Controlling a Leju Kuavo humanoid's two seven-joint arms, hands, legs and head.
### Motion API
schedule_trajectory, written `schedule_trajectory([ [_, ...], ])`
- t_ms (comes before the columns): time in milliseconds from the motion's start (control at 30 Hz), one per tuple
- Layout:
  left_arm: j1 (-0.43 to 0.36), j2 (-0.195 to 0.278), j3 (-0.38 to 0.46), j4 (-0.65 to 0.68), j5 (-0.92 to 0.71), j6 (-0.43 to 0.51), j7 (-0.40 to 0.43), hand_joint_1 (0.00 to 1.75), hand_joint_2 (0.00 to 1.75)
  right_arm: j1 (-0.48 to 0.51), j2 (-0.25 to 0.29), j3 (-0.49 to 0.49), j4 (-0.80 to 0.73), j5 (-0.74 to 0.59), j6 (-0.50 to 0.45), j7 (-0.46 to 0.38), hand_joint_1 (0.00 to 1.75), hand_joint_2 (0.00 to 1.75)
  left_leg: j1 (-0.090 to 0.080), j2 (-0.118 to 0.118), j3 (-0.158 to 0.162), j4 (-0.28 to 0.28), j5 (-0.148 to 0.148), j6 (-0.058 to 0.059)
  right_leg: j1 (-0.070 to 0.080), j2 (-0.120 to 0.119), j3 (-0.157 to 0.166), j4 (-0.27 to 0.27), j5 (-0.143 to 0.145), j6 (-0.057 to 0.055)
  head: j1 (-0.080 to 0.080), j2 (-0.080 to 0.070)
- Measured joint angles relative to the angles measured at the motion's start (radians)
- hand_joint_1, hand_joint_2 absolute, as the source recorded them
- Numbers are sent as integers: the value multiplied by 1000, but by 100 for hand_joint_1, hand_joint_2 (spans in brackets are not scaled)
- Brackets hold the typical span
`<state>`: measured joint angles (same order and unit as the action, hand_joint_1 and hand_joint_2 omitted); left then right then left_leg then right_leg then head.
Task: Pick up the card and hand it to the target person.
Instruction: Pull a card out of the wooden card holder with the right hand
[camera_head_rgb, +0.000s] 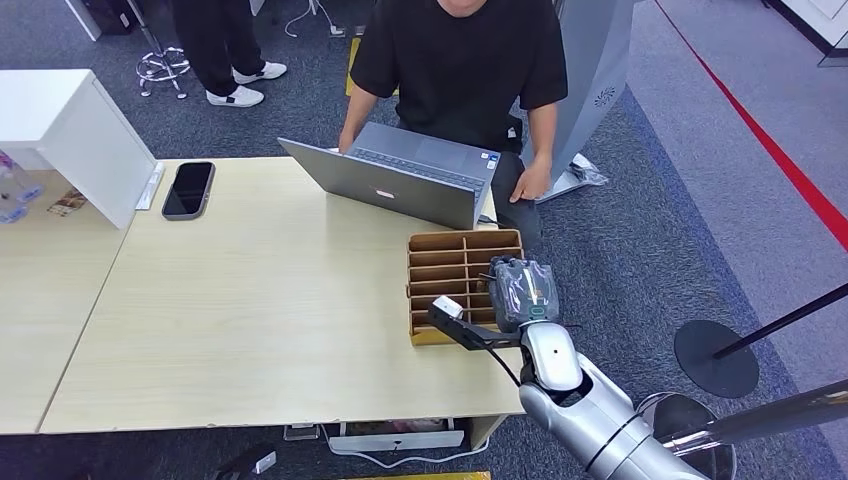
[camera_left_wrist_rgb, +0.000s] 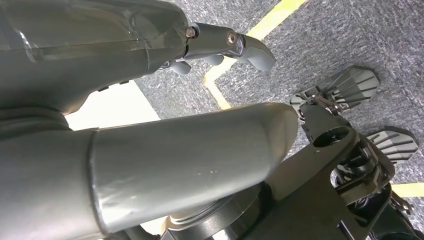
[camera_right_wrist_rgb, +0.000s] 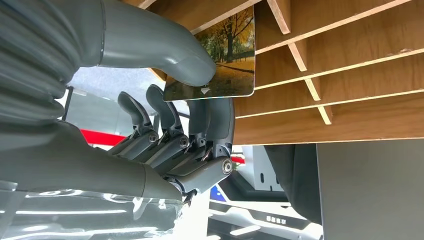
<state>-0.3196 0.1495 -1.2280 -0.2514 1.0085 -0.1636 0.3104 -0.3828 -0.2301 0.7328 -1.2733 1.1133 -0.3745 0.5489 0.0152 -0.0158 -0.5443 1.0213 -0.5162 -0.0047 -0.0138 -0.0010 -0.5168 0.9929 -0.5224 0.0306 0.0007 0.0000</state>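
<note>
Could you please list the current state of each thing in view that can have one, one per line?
Right hand: pinches the card between thumb and fingers.
Autumn-tree picture card: held, against the organizer's slots.
Brown slotted cardboard organizer: flat on the table, slots open upward.
Grey laptop: lid open, a seated person at it.
Black smartphone: lying flat, screen dark.
Left hand: holds nothing, hanging over the floor.

head high above table (camera_head_rgb: 250, 300), wrists close

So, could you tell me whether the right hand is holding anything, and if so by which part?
The right hand pinches the card between thumb and fingers at one short end; the other end sits in the wooden rack.
</note>
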Motion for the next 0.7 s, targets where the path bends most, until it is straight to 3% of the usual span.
schedule_trajectory([
  [233,5,11,0,0,0,-10,-31,0,0,-1,-11,0,-27,15,9,8,172,175,0,0,0,0,0,0,0,0,0,0,0,0,0,0],
  [700,11,20,0,0,-3,-13,-35,0,0,-21,-52,-5,-132,-47,26,-18,168,175,0,0,0,0,0,0,0,0,0,0,0,0,0,0],
])
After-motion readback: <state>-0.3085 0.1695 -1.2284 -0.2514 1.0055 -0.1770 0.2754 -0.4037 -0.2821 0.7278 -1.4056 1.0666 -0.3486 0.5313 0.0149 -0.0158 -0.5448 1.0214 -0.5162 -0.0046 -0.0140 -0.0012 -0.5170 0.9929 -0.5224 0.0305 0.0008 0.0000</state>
